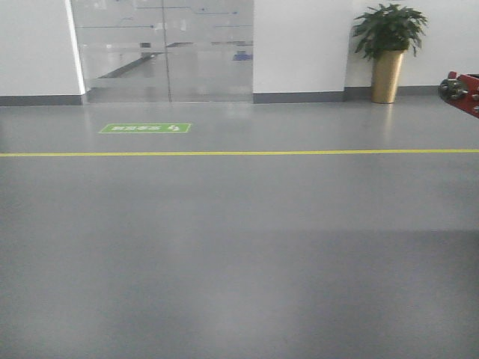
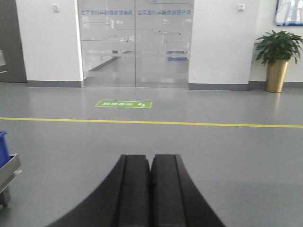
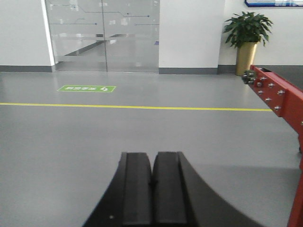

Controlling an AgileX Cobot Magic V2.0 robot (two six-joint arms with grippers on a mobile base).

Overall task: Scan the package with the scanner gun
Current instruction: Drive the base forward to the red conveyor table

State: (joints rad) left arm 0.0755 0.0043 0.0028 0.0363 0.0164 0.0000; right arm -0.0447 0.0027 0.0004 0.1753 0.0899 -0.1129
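**Nothing to Scan Yet, and Things to Bump Into**

We could not find the package in any of our three views, and we could not find the scanner gun either. Both were somewhere out of sight. Ahead of us we saw only the grey floor (image 1: 239,269), a yellow line (image 1: 224,153) across it and a green sign (image 1: 144,128) stuck on it. There were also glass doors (image 1: 165,52) in the far wall and a plant in a gold pot (image 1: 388,52) in the corner.

The left gripper (image 2: 151,161) was closed tight, with its two black fingers pressed side by side, and it held nothing. The right gripper (image 3: 153,158) was the same, closed with nothing in it.

We thought the biggest danger was the hunt itself. We would have to turn or roll to find the package and the scanner gun, and there were things close at our sides. A red metal frame (image 3: 277,94) stood near us on the right. A grey cart (image 2: 9,172) with something blue (image 2: 3,144) on it sat low on the left. If we swung round without looking, an arm or the base could hit one of them.

We also thought the closed fingers could cause trouble. If a gripper reached the scanner gun shut like that, it would push it or tip it over and not grab it. It would need to open first.

Last, we thought the scan could fail if the scanner gun pointed at a side of the package with no code to read.
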